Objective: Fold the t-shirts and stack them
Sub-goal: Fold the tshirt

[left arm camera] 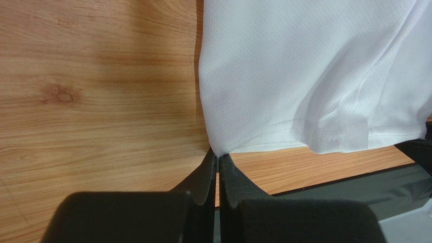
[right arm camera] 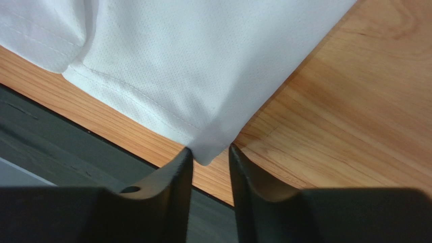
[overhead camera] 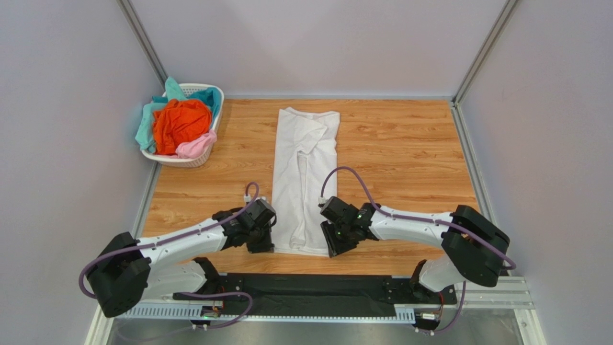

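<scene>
The white t-shirt [overhead camera: 306,165] lies on the wooden table, folded lengthwise into a long strip with its hem toward me. My left gripper [overhead camera: 268,241] is at the hem's left corner. In the left wrist view it [left arm camera: 218,157] is shut, with the tip of the shirt's [left arm camera: 304,76] corner pinched between the fingertips. My right gripper [overhead camera: 332,241] is at the hem's right corner. In the right wrist view it [right arm camera: 211,154] is open, and the corner of the shirt [right arm camera: 203,66] sits between the parted fingers. The orange [overhead camera: 180,122], teal [overhead camera: 151,118] and pale pink [overhead camera: 196,146] t-shirts lie crumpled in the basket.
The white lattice basket [overhead camera: 183,160] stands at the table's back left corner. A black strip [overhead camera: 316,291] runs along the near edge just on my side of the shirt's hem. Grey walls enclose the table on three sides.
</scene>
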Tool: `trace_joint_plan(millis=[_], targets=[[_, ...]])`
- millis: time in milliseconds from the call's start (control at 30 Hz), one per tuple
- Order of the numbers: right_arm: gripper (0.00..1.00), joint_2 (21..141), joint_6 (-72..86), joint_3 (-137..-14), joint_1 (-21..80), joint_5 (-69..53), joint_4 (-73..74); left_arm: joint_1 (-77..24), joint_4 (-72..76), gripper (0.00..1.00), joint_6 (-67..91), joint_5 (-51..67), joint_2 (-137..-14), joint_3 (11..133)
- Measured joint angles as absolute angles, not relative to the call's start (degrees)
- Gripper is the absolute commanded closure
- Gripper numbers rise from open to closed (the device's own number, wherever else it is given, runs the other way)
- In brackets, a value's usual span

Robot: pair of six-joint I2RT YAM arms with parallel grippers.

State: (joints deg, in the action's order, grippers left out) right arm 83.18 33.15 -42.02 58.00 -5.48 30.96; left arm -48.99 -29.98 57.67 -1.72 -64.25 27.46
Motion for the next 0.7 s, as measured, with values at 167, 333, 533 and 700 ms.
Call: trace_joint_plan(millis=[167,333,533,700], targets=[[0.90,83.70,33.61,-42.00,58.00,-5.45,30.30,-48.97,-30.04,1.00,57.71,-1.61,-62.24,26.39],[1.00,82.41,33.47,-42.00,58.00,-5.02,31.00,-48.97,-31.03,1.00,57.65,-1.61,-59.27,26.30],[1.00,76.51,33.39,-42.02,58.02,-6.00,33.54,-48.99,-33.67,1.00,57.80,-0.23,-53.23,26.35],[1.00,72.97,33.69,-40.97,59.18,-8.51,34.52,-49.89,-34.79,1.00,59.02,2.68,-46.46,23.75]])
